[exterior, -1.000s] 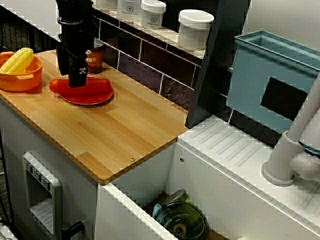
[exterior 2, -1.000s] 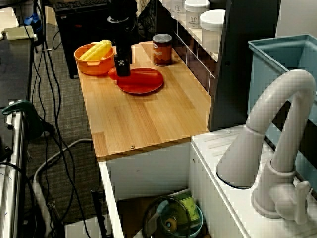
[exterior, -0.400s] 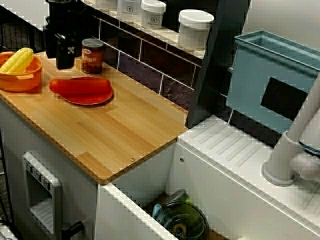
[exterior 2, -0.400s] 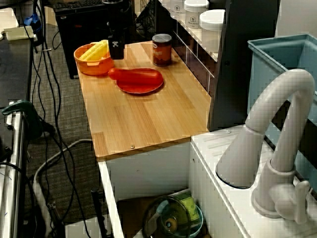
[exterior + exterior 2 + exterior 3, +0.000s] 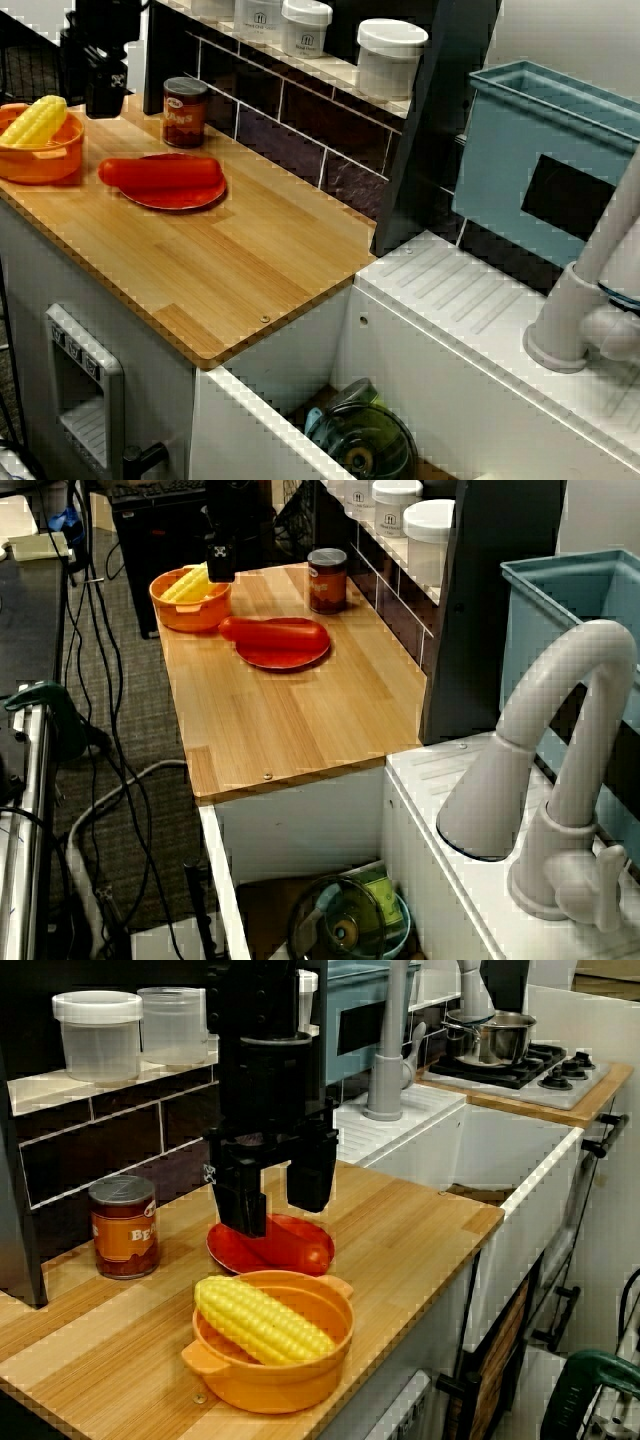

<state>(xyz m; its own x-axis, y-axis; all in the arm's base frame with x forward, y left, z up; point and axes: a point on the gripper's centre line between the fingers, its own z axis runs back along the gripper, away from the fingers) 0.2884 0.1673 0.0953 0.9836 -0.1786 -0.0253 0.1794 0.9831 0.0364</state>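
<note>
Orange bowl [image 5: 290, 1380] holding corn [image 5: 262, 1322] sits by the bench [image 5: 400, 1220] edge; the wide-open, empty gripper [image 5: 277, 1195] hovering near could knock it off.

Operator: What finishes are around the can [image 5: 184, 112]?

Spotter: You've got a metal lid with a dull shine and what looks like a printed paper label. Under the can, your counter [image 5: 250, 260] is light wood in strips, smooth and satin. Behind the can, the tiles [image 5: 290, 140] are dark and glossy.

Operator: And on the can's other side, away from the tiles?

Spotter: You'll see a red plate [image 5: 205, 195] in glossy plastic, and the red toy [image 5: 160, 172] on it looks the same. Near the can, your orange bowl [image 5: 280, 1380] is smooth plastic with a soft sheen. The corn [image 5: 262, 1320] in it is yellow plastic, knobbly. Your gripper [image 5: 279, 1212] is matt black.
</note>
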